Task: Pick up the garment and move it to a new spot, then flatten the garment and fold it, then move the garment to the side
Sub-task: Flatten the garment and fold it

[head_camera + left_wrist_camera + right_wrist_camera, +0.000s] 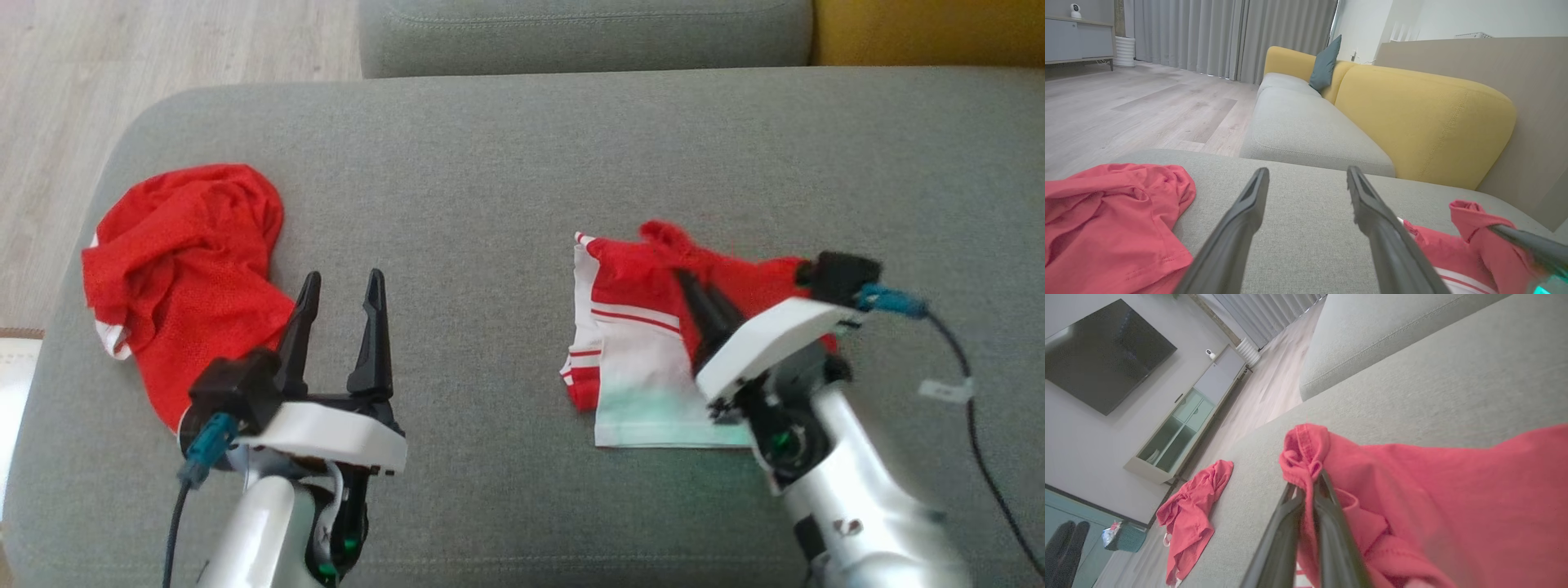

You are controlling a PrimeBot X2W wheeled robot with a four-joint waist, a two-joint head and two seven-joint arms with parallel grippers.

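Red-and-white garment (629, 359), on the grey sofa cushion (490, 188), is pinched at one fold by the right tool (684, 282); the left tool (341, 282) is spread, empty. Folds may be undone if dragged.

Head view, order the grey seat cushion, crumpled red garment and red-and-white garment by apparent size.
1. grey seat cushion
2 and 3 unsure: crumpled red garment and red-and-white garment look alike, the latter partly hidden.
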